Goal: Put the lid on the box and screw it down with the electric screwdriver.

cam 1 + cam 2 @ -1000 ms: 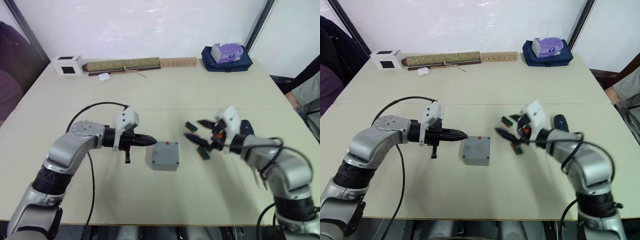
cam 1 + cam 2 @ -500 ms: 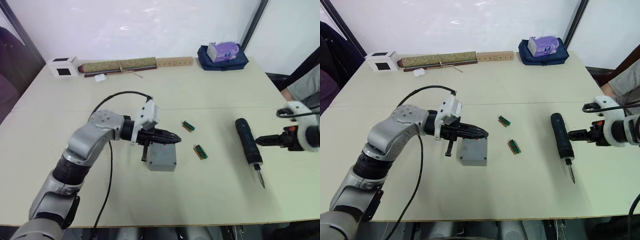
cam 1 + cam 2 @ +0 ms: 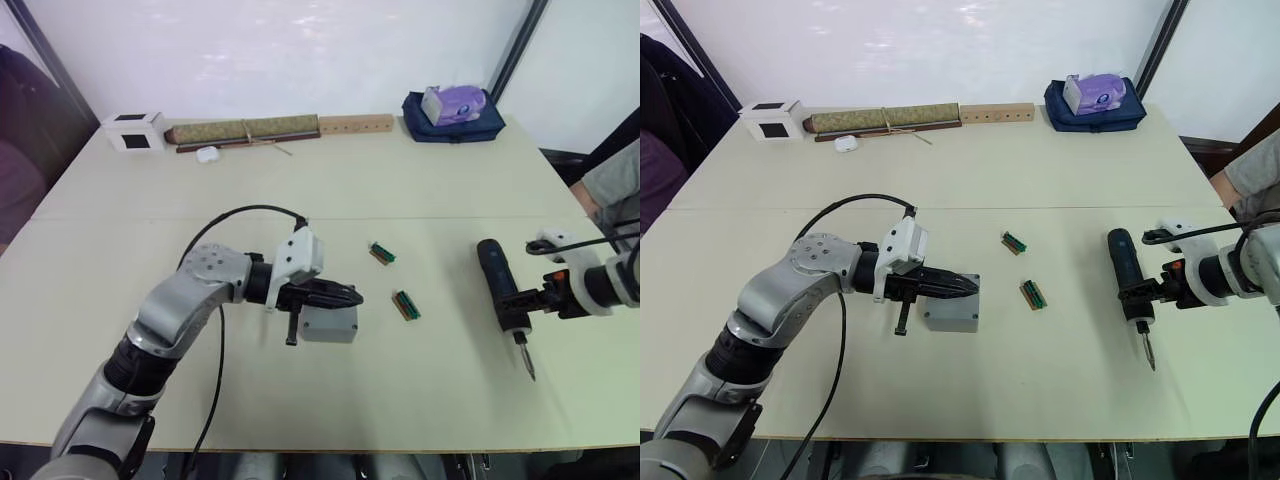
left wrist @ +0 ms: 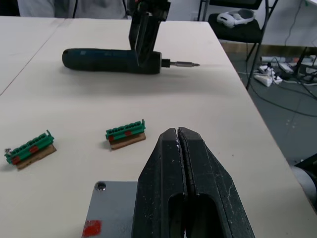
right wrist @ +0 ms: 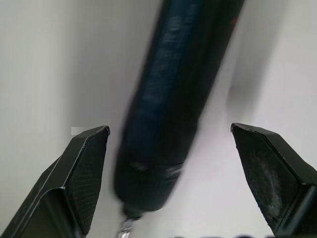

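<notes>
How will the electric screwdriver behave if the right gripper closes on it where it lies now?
The electric screwdriver is a smooth round cylinder lying flat on the table, so it may roll if one finger touches first. Its body looks rigid. The open right gripper straddles it near the bit end, so the handle may sag.

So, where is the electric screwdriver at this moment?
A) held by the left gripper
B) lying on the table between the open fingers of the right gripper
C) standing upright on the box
B: the electric screwdriver lies flat on the table, and the right gripper has one finger on each side of it.
</notes>
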You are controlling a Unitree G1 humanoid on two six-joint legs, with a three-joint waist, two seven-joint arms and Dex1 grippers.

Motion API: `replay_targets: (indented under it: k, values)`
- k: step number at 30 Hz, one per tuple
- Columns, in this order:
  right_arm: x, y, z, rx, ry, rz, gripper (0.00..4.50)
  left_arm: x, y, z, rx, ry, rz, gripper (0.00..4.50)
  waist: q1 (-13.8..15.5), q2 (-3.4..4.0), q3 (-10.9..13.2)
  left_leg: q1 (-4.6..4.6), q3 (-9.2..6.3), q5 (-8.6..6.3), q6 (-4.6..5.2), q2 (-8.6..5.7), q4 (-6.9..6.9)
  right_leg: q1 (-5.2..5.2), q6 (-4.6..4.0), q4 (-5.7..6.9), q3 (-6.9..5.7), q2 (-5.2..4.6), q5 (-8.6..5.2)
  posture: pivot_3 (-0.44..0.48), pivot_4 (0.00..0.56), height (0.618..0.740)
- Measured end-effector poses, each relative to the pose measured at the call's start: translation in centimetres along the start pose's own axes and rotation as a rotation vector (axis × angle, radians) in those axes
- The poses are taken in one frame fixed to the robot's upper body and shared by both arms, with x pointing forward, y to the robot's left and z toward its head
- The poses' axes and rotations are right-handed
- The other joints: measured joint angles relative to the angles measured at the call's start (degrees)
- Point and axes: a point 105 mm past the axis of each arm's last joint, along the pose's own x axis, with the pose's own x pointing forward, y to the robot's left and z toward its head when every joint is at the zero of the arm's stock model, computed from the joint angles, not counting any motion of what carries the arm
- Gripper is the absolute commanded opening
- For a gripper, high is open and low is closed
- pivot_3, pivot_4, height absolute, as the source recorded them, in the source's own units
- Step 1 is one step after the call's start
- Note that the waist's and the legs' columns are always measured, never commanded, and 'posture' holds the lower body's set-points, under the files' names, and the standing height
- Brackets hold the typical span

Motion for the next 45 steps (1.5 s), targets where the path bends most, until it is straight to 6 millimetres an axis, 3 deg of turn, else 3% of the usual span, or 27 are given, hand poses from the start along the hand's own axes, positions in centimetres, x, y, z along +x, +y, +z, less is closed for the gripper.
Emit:
replay_targets:
  k: [7,14,23,25,27,31,38,45]
  values:
    - [1.4,-0.7,0.3,-0.027,0.025,0.02,4.24,-0.4,0.2,-0.8,-0.038,0.004,0.042,0.0,0.0,0.0,0.0,0.02,-0.01,0.0,0.0,0.0,0.04,0.05,0.0,0.0,-0.02,0.0,0.0,0.0,0.15,0.74]
    - [1.4,-0.7,0.4,-0.023,0.058,0.045,4.24,-0.6,0.3,-0.9,-0.047,0.011,0.052,0.0,0.0,-0.02,0.0,0.02,-0.07,0.0,0.0,0.0,0.05,0.07,0.0,-0.01,-0.07,0.0,0.0,0.0,0.15,0.74]
    - [1.0,0.3,-1.7,-0.12,0.137,0.08,4.24,-0.5,0.4,-1.3,-0.063,0.009,0.087,0.0,0.2,-0.08,0.0,0.03,-0.16,0.0,0.0,0.0,0.06,0.14,-0.01,-0.02,-0.15,-0.03,0.0,0.0,0.15,0.74]
    - [1.0,0.3,-1.7,-0.126,0.138,0.079,3.62,-0.5,0.4,-1.3,-0.064,0.007,0.087,0.0,0.2,-0.1,0.0,0.04,-0.16,0.0,0.0,0.0,0.05,0.14,-0.01,-0.02,-0.15,-0.01,0.0,0.0,0.15,0.74]
    - [1.1,0.2,-1.7,-0.129,0.138,0.072,3.28,-0.5,0.4,-1.3,-0.063,0.007,0.088,0.0,0.2,-0.1,0.0,0.04,-0.16,0.0,0.0,0.0,0.06,0.14,-0.01,-0.02,-0.15,-0.01,0.0,0.0,0.15,0.74]
    - [1.4,-0.3,-1.4,-0.111,0.13,0.045,1.87,-0.5,0.5,-1.2,-0.063,0.005,0.087,0.0,0.1,-0.16,-0.1,0.05,-0.16,0.0,0.0,0.02,0.05,0.14,-0.01,-0.02,-0.15,0.01,0.0,0.0,0.15,0.74]
    - [2.1,-0.4,-0.9,-0.097,0.133,0.054,1.77,-0.6,0.6,-1.4,-0.069,0.008,0.094,0.0,-0.3,-0.63,-0.4,0.21,-0.14,0.0,0.0,0.06,0.05,0.29,-0.02,-0.01,-0.15,0.06,0.0,0.0,0.15,0.74]
    - [2.1,-0.8,-0.3,-0.166,0.128,0.062,1.77,-0.7,0.8,-1.7,-0.079,0.01,0.122,0.0,-0.4,-0.65,-0.4,0.25,-0.07,0.0,0.0,0.06,0.05,0.3,-0.01,-0.01,-0.1,0.03,0.01,0.0,0.15,0.74]
